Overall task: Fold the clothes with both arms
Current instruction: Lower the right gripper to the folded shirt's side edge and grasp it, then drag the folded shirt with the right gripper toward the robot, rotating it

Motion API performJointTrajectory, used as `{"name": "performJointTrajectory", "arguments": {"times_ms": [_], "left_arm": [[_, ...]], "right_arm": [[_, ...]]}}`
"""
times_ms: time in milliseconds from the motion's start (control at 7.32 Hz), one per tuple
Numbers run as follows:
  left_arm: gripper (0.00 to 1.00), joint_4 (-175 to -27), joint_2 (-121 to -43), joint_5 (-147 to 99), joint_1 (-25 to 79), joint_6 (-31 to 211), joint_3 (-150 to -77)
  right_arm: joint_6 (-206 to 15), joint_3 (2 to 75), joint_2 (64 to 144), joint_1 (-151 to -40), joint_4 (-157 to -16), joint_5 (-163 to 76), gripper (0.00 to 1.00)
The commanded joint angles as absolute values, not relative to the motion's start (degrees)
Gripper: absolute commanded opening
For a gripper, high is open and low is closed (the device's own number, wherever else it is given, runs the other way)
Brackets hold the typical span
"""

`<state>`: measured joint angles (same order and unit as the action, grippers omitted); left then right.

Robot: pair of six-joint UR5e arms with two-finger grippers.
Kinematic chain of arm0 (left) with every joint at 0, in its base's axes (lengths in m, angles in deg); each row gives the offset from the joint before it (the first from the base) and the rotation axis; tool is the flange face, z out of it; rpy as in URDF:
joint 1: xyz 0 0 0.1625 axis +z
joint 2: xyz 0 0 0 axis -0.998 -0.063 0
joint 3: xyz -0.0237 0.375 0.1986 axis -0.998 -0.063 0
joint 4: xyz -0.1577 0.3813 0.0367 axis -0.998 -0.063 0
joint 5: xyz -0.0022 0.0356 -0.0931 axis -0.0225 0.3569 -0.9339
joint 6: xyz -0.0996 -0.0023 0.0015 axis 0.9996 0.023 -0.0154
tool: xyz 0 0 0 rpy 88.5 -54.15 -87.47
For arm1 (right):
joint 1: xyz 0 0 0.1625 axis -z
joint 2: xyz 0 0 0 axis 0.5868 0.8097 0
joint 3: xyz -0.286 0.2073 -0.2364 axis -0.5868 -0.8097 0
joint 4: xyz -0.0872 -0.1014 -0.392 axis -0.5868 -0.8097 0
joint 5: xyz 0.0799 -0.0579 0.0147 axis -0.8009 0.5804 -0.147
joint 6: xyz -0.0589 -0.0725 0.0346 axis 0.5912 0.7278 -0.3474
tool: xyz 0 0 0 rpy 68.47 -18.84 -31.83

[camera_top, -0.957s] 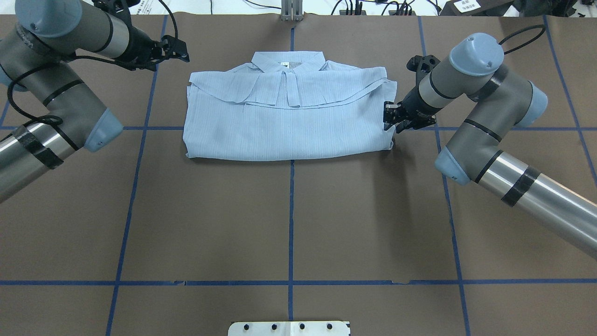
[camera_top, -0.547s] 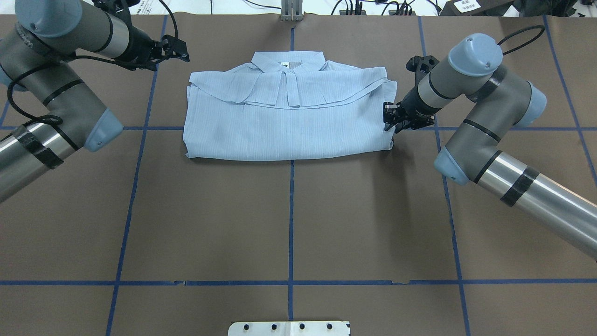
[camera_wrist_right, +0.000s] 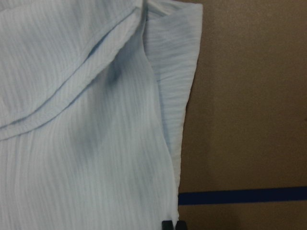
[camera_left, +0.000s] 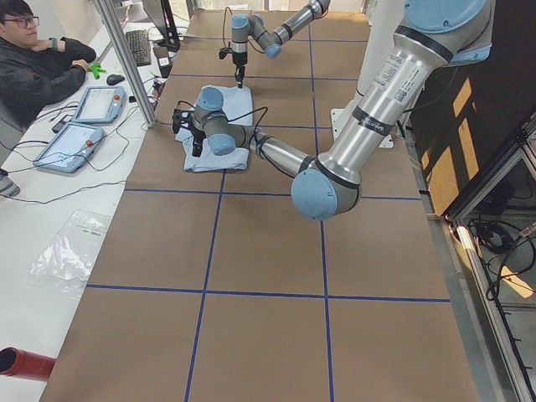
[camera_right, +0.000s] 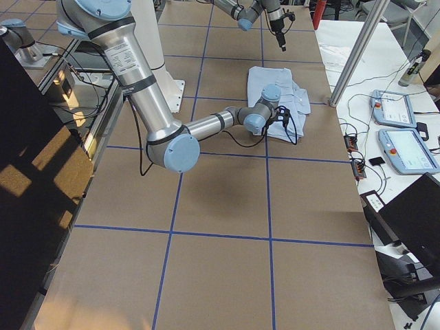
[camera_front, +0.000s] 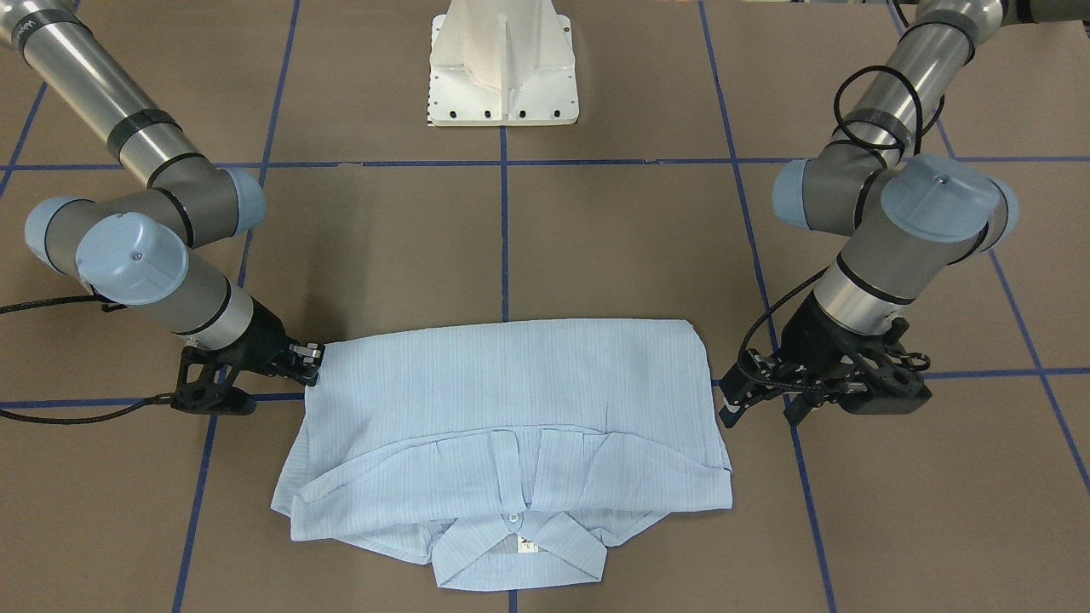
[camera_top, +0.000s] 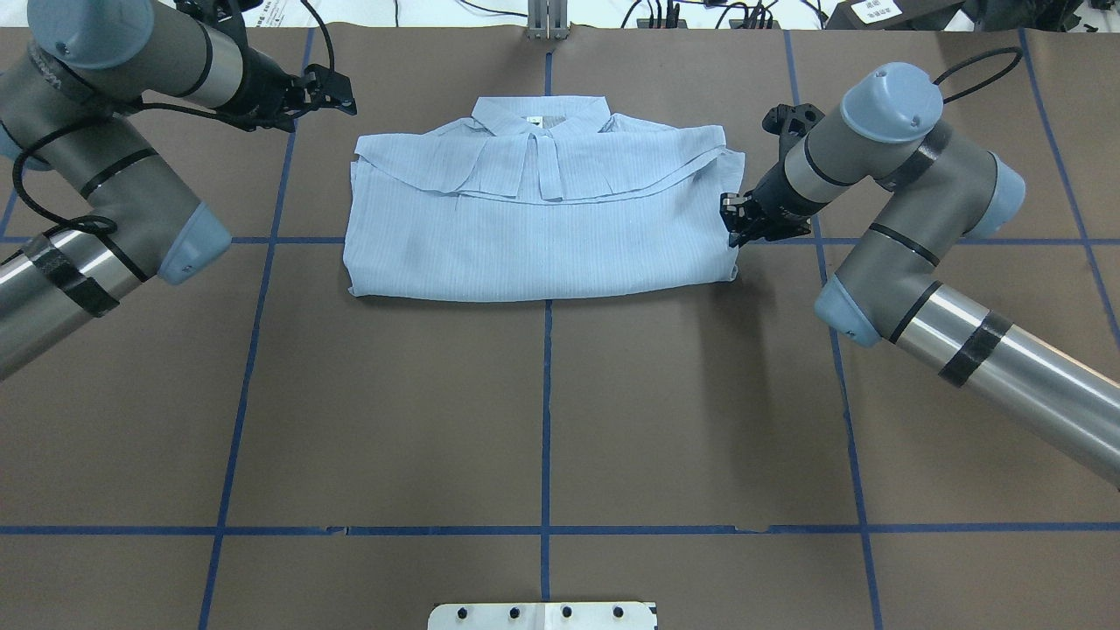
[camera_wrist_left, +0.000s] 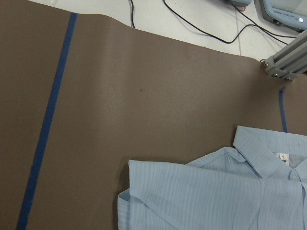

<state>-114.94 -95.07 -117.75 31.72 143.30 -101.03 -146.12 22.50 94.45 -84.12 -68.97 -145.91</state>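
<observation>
In the front-facing view the folded shirt lies flat on the brown table, collar at 6 o'clock, close to the frame's bottom. The right gripper sits at the shirt's 9 o'clock corner, jaws narrow. The left gripper hangs off the 3 o'clock side, spread wide and holding nothing.

Overhead, bare table rings the shirt, with the most room toward 6 o'clock. Both arms are cut off by the frame edges.

From the left end, the near wrist hides much of the shirt. From the right end, the near wrist covers its closest edge.

The left wrist camera shows no fingers, and the collar at 4 o'clock is cropped.

The right wrist camera shows only two black fingertips at 6 o'clock, nearly together at the shirt's side edge. I cannot tell whether any cloth lies between them.
</observation>
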Motion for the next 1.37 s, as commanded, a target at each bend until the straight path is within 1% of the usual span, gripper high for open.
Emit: {"name": "performJointTrajectory", "arguments": {"times_ms": [0, 137, 273, 410, 547, 683, 1093, 1230], "left_arm": [[1.00, -114.9, -95.1, -117.8, 31.7, 143.3, -101.1], [1.00, -114.9, -95.0, -117.7, 31.7, 143.3, -101.1], [1.00, -114.9, -94.9, -117.7, 31.6, 143.3, -101.9], [1.00, -114.8, -93.8, -117.7, 31.6, 143.7, -103.8], [1.00, -114.8, -93.3, -117.6, 31.7, 143.9, -104.0], [1.00, -114.8, -93.3, -117.5, 31.7, 144.8, -104.1], [1.00, -114.8, -92.7, -117.4, 32.2, 146.9, -106.1], [1.00, -114.8, -92.8, -117.4, 32.3, 148.3, -106.5]], "right_arm": [[-146.1, 22.9, 94.4, -84.3, -68.8, -146.2, 0.00], [-146.1, 24.9, 94.9, -85.1, -68.8, -148.2, 0.00], [-146.5, 29.1, 97.3, -85.7, -68.6, -150.7, 0.00], [-146.7, 36.3, 103.4, -85.4, -68.6, -150.7, 0.00], [-147.0, 43.7, 110.3, -84.7, -68.6, -150.9, 0.00], [-147.0, 48.7, 116.1, -83.1, -68.3, -150.9, 0.00], [-147.1, 60.6, 131.2, -75.7, -68.0, -150.5, 0.00], [-147.1, 65.1, 135.7, -71.0, -68.0, -150.6, 0.00]]}}
